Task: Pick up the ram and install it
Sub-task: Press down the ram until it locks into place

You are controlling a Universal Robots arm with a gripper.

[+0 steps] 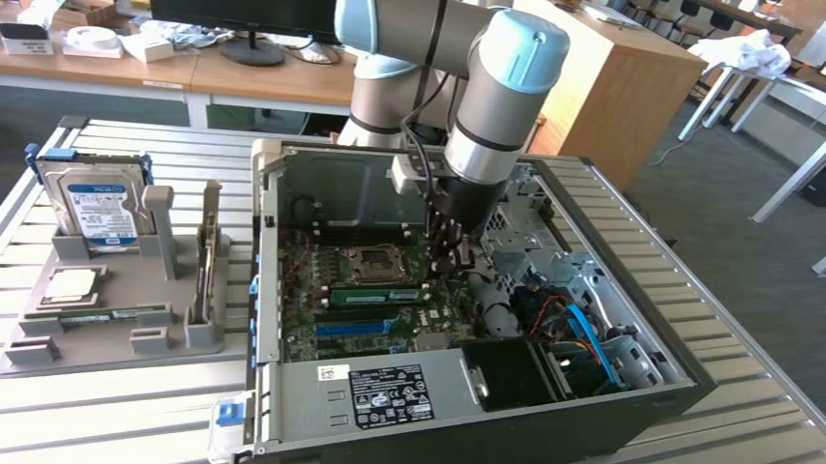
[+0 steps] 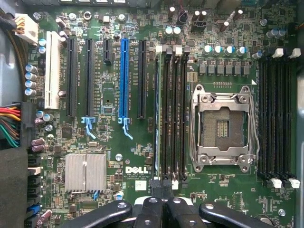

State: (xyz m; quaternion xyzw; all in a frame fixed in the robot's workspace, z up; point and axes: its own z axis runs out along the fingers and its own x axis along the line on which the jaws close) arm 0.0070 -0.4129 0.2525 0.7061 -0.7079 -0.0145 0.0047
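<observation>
Exterior view high, angled over open case (image 1: pixel 452 319); wrist view close above, perhaps square-on, its motherboard (image 2: pixel 142 118).

Office-like robotics lab: desks (image 1: pixel 155 72), monitor (image 1: pixel 251 19), opened computer case (image 1: pixel 516 387).

Open computer case (image 1: pixel 620 290) on slatted table (image 1: pixel 116 406) — hard drive (image 1: pixel 101 205) upright beside it.

The gripper (image 1: pixel 455 253), down inside the computer case (image 1: pixel 671 358), hides the motherboard (image 2: pixel 118 156) part behind it. In the wrist view the picture's edge cuts off the black fingers (image 2: pixel 151 209). They do not hold the ram. The case's near corner is cropped too.
</observation>
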